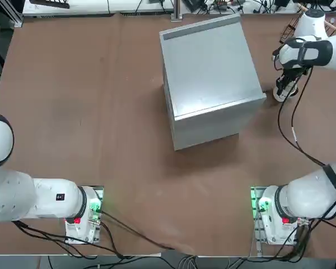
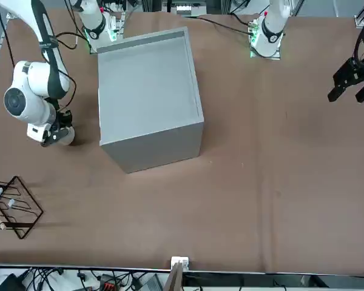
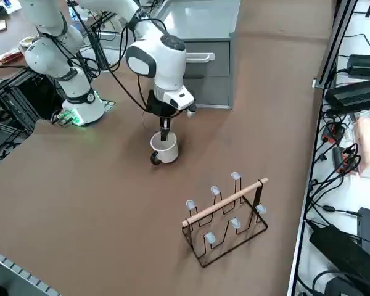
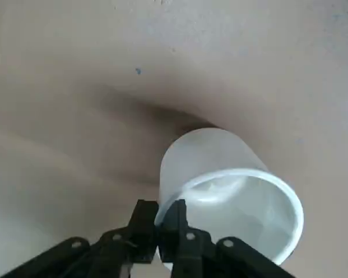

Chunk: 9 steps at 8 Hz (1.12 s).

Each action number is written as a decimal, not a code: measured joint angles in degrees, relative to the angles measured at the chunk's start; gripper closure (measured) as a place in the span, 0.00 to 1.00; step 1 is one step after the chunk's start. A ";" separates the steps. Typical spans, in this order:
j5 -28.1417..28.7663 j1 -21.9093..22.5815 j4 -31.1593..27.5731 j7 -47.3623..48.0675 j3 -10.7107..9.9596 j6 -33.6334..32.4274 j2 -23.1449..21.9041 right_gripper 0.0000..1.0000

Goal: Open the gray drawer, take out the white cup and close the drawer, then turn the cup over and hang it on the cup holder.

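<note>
Beside the gray cabinet (image 3: 211,69), our right gripper (image 3: 164,131) clenches the white cup (image 3: 164,148) by its rim. We see the cabinet's drawer (image 3: 208,80) closed.

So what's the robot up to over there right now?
The right end effector is shut on the rim of the white cup, which is mouth up, over the table. The gray drawer is closed. The cup holder stands a little way off, with no cup on it, so turning the cup over and hanging it are yet to be done.
</note>
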 joint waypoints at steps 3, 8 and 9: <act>0.05 0.71 0.36 0.01 0.66 3.03 -0.08 0.95; 0.15 3.37 0.67 1.39 1.05 6.13 1.84 0.79; 0.15 3.37 1.64 1.40 1.04 5.90 2.09 0.62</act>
